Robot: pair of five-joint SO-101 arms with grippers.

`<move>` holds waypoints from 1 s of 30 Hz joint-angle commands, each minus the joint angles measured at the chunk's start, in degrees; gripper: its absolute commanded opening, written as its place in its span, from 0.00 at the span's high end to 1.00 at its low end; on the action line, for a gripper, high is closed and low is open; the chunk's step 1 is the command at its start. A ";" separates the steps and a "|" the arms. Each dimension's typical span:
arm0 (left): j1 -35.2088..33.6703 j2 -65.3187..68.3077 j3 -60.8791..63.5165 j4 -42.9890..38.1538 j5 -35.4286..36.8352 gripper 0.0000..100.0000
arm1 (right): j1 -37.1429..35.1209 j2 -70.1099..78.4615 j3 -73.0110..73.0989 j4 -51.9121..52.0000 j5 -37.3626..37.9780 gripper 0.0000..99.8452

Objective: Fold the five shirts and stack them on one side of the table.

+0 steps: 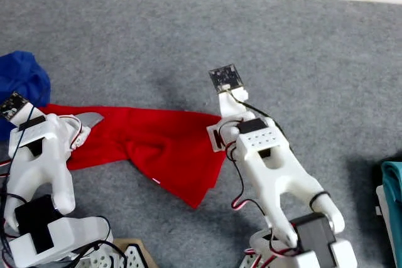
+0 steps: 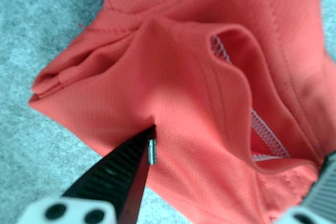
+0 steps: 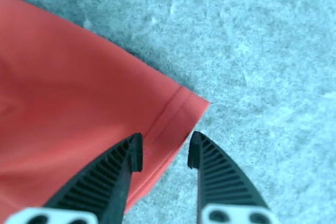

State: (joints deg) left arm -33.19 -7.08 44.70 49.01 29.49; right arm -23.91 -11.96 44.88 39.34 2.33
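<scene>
Fabric of the red shirt (image 1: 163, 145): thin, soft mesh knit, light and limp, too floppy to keep a crease unaided. Likely to drag and bunch on the grey table (image 1: 301, 48) rather than slide cleanly. Spread from 9 o'clock to the centre of the high view, rumpled, one flap trailing toward 6 o'clock. Not yet folded, by the look of it.

Left arm (image 1: 41, 155) at 8 o'clock, over the shirt's 9 o'clock end. Left jaws wide apart, straddling a raised ridge of cloth (image 2: 210, 103) beside a white-stitched seam opening. One black fingertip (image 2: 144, 142) pressed into the fabric, nothing pinched so far.

Right arm (image 1: 270, 155) at 5 o'clock, wrist at the shirt's 3 o'clock edge. Right jaws parted narrowly, set over the hemmed corner (image 3: 178, 106): one finger (image 3: 118, 171) above red cloth, the other above bare table. Not closed on anything.

Best holds, judging from this: the stitched hem and the seams, thicker there and firmer to pinch. Avoid a single layer mid-panel, prone to slipping out. Lift both ends together and keep the cloth taut, or expect sagging in the middle.

Blue shirt (image 1: 22, 80) heaped at the 10 o'clock edge, teal shirt (image 1: 392, 183) at the 4 o'clock edge.
</scene>
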 commanded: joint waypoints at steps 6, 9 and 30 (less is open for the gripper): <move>-0.92 -0.22 -0.22 -1.23 -0.70 0.54 | 0.75 3.74 -6.37 -0.92 -1.67 0.85; -0.92 -0.22 -0.22 -1.23 -0.70 0.54 | 0.84 3.82 -6.37 -1.71 -1.49 0.94; -0.84 -0.22 -0.22 -1.23 -0.70 0.54 | 7.69 6.73 -14.46 -2.07 1.93 0.99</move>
State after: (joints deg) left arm -33.19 -7.08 44.70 49.01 29.49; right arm -17.58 -6.51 34.51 38.29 1.89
